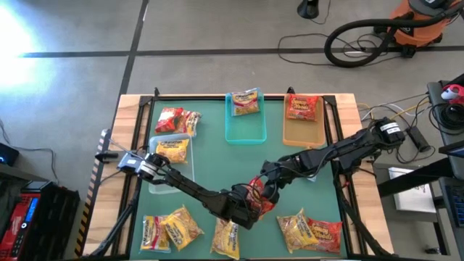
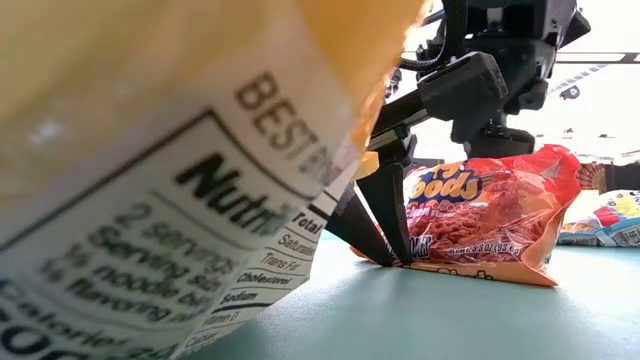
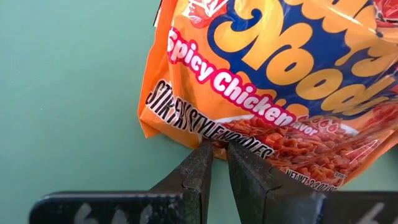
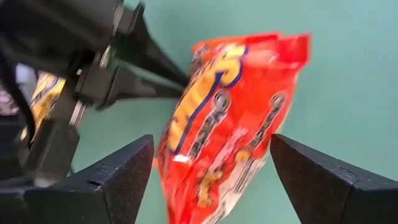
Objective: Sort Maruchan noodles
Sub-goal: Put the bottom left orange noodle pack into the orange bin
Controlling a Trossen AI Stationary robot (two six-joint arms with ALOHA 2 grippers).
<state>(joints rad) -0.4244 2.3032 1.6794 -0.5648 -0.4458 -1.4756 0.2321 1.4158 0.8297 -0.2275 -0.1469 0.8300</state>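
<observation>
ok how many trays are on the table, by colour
clear tray: 1
teal tray: 1
tan tray: 1
total: 3

An orange-red crinkly Spicy Chicken noodle packet [image 3: 273, 93] stands tilted on its edge, its lower seam pinched between the left fingers [image 3: 199, 168], between the spread right fingers [image 4: 118, 180].

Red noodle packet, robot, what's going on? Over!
Left gripper shut on red noodle packet edge, mid-table. Right gripper open, fingers either side of it. Nothing blocking.
</observation>
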